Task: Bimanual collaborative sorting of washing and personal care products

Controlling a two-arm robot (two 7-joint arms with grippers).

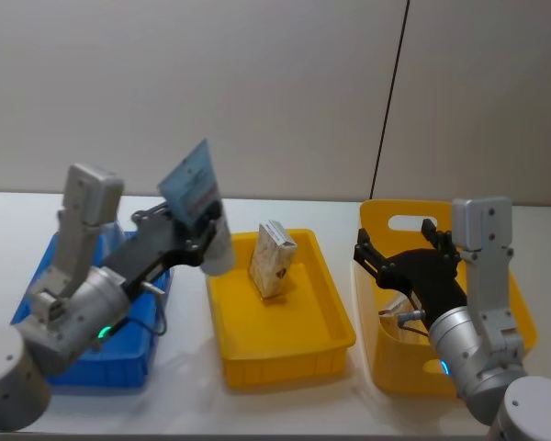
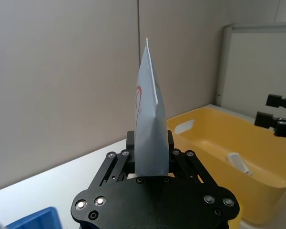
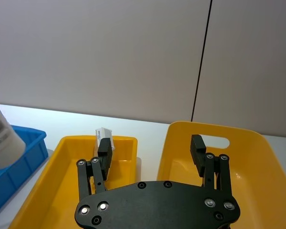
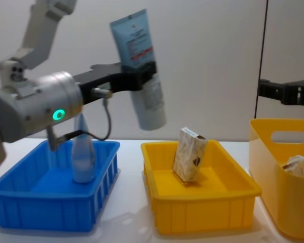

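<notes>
On my head view the tall yellow bin (image 1: 386, 367) fills the lower right, the shallow yellow tray (image 1: 285, 363) sits at centre and the blue bin (image 4: 45, 212) is at lower left. My left gripper (image 1: 202, 222) hangs above the gap between blue bin and tray. Its fingers pinch the pale blue tube (image 4: 134, 38) near its middle, tilted, flat end up and cap down. My right gripper (image 3: 150, 145) hovers over the tall yellow bin, fingers spread wide. One beige packet (image 1: 273, 259) stands leaning in the tray, and a second beige packet (image 4: 295, 166) lies in the tall bin. A second pale blue tube stands upright in the blue bin.
</notes>
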